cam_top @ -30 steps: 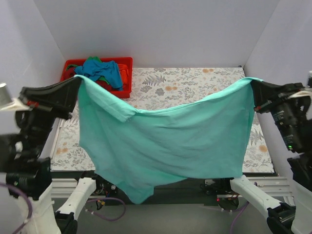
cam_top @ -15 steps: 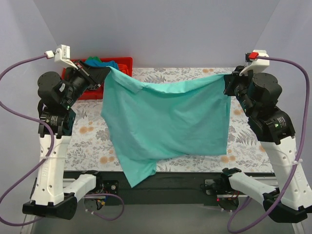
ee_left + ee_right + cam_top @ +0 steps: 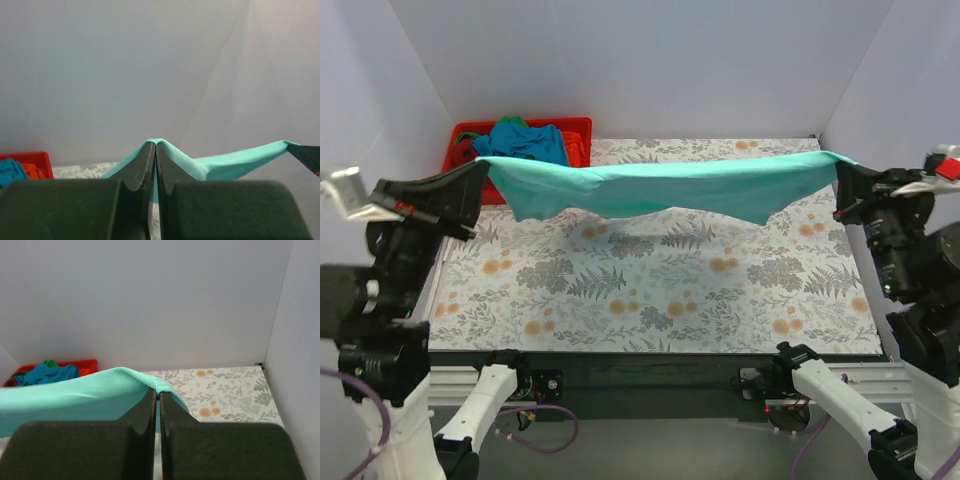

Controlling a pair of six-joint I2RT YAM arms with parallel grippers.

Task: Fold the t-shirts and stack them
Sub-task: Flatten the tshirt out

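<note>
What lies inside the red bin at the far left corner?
A blue t-shirt on top, orange cloth and green cloth at its edges. What lies below is covered; the stretched mint-teal t-shirt partly hides the bin.

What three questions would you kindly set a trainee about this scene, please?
1. True or false: the mint-teal t-shirt lies flat on the table.
2. The left tool and right tool are: A open; B shut on that shirt; C shut on nothing.
3. Where does the blue shirt lie?

Key: 1 false, it hangs stretched above the table; 2 B; 3 in the red bin.
</note>
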